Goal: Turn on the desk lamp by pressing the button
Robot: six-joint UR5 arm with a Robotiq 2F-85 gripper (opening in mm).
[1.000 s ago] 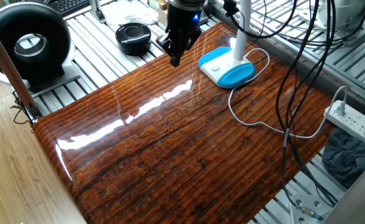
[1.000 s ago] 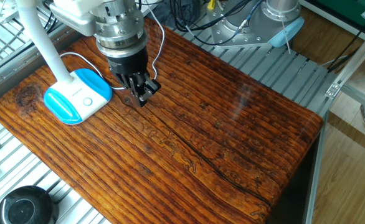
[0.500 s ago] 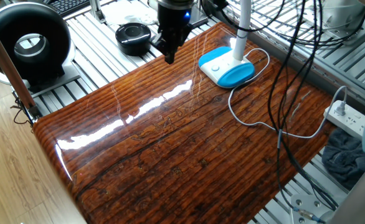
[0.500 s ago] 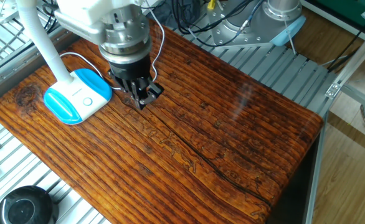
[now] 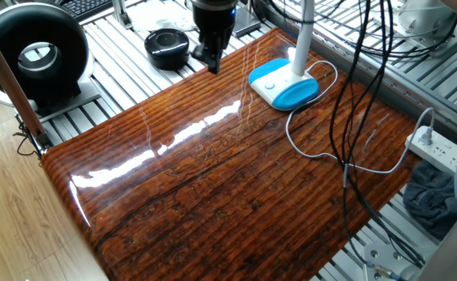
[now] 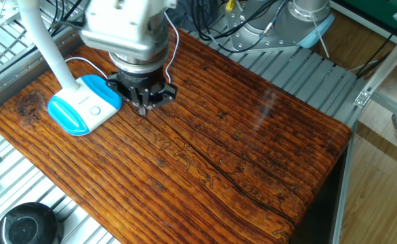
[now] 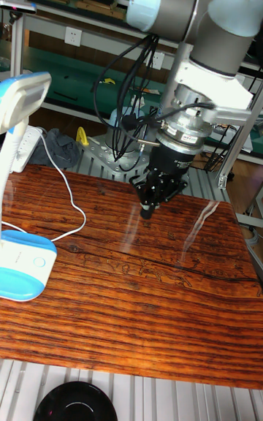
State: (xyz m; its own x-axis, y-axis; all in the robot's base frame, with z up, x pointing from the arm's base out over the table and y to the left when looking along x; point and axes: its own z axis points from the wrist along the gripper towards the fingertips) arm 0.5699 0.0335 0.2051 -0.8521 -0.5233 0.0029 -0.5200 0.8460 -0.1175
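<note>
The desk lamp point(image 5: 285, 84) stands near the table's back edge, with a flat white-and-blue base, a white stem and a thin white cord. Its base point(image 6: 83, 105) also shows in the other fixed view, and again in the tall view as the base point(image 7: 22, 264). The button point(image 6: 95, 111) is a small ringed disc on the white half point(image 7: 38, 262). My gripper point(image 5: 211, 65) hangs beside the base, to its left and apart from it. The fingers come together in one point point(image 6: 143, 108) well above the wood point(image 7: 147, 210), holding nothing. The lamp looks unlit.
A round black disc device point(image 5: 167, 45) lies off the table edge behind the gripper. A big black ring-shaped unit point(image 5: 33, 55) stands at the far left. The lamp cord point(image 5: 314, 148) loops over the wood toward a power strip point(image 5: 435, 148). Dark cables point(image 5: 353, 117) hang over the right side.
The gripper has drifted a little closer to the lamp base toward the table's back edge, and its wrist has turned about its upright axis. The lamp has not moved.
</note>
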